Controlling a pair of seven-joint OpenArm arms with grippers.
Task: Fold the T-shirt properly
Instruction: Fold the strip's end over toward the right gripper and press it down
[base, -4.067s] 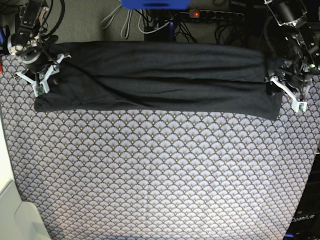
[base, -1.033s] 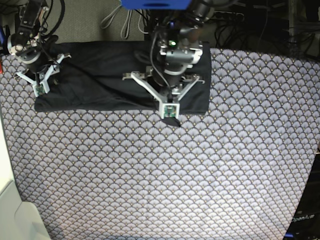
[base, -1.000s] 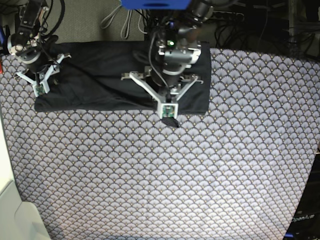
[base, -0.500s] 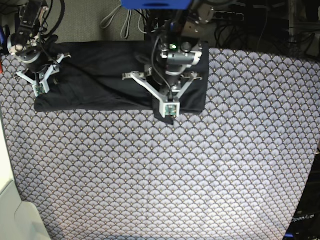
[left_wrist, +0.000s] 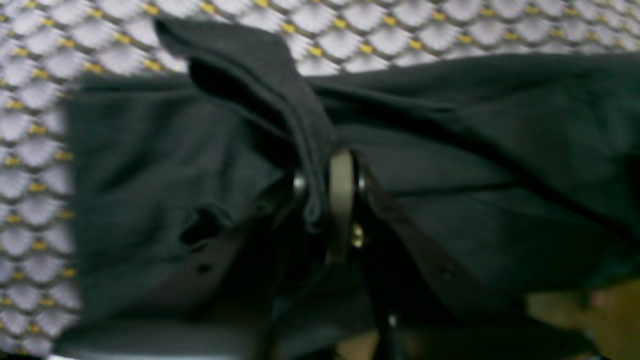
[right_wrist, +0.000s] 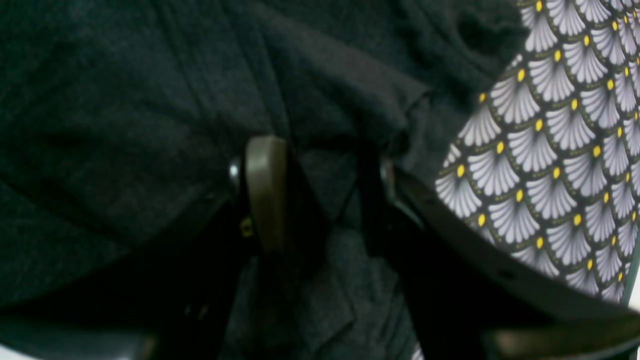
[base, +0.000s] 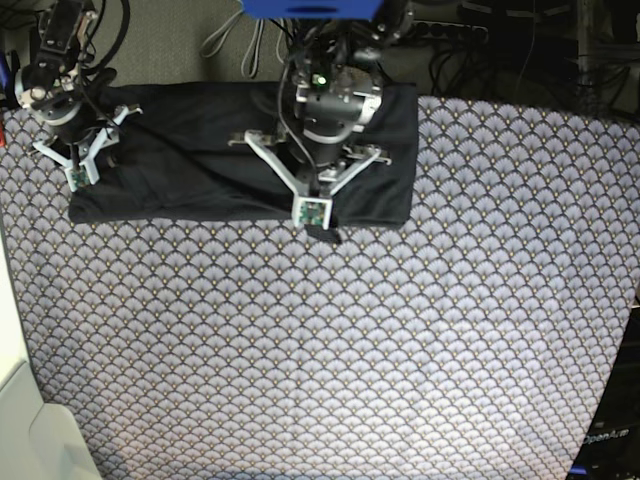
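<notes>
- T-shirt (base: 200, 160): dark, folded band along tablecloth's (base: 330, 350) far edge.
- Left gripper (base: 312, 215): jaws pinched tight on T-shirt hem, mid-band.
- Right gripper (base: 78, 165): jaws parted, straddling fabric at the T-shirt's end.

Dark T-shirt (base: 200, 150) folded over, tablecloth's far edge.

Fan-pattern cloth (base: 330, 350) over counter; power strip (base: 425, 30) & cables (base: 232, 45) behind, blue box (base: 310, 8) at top.

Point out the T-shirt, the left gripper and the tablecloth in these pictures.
T-shirt (base: 190, 160): base view, flat middle of the dark cloth.
left gripper (left_wrist: 325, 192): left wrist view, between the tips pinching the cloth.
tablecloth (base: 330, 350): base view, bare patterned area.
</notes>
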